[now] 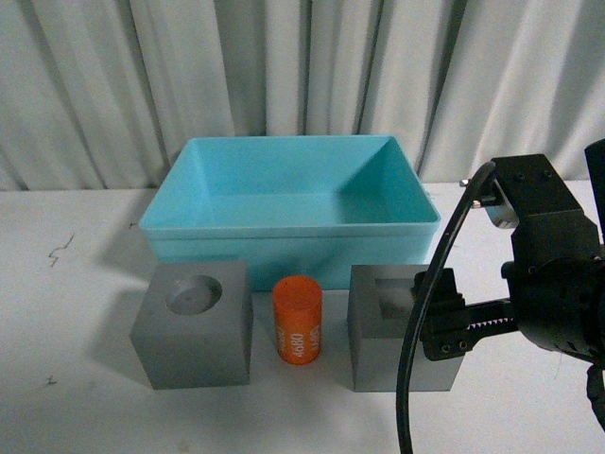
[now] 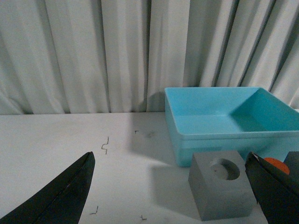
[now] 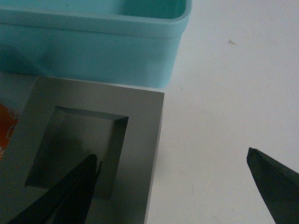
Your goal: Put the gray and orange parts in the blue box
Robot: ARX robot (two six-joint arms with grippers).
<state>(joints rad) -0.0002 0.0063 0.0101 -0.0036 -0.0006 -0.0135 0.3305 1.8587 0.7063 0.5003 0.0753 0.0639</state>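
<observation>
White table (image 1: 76, 378) bearing blue box (image 1: 284, 248) behind; round-recess gray cube (image 1: 194, 340), orange cylinder (image 1: 298, 322), square-recess gray cube (image 1: 378, 364) in front.

The rimmed plastic box (image 1: 288, 248) is turquoise-blue. The round-recessed cube (image 1: 194, 345) and square-recessed cube (image 1: 378, 364) are matte gray; the small cylinder (image 1: 298, 319) is orange, digits white

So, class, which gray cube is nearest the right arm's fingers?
The cube with the square recess, right of the orange cylinder; one finger hangs over its recess.

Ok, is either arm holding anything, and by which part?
Nothing is held. The right gripper is open, its fingers astride one wall of the square-recess cube; the left gripper is open.
</observation>
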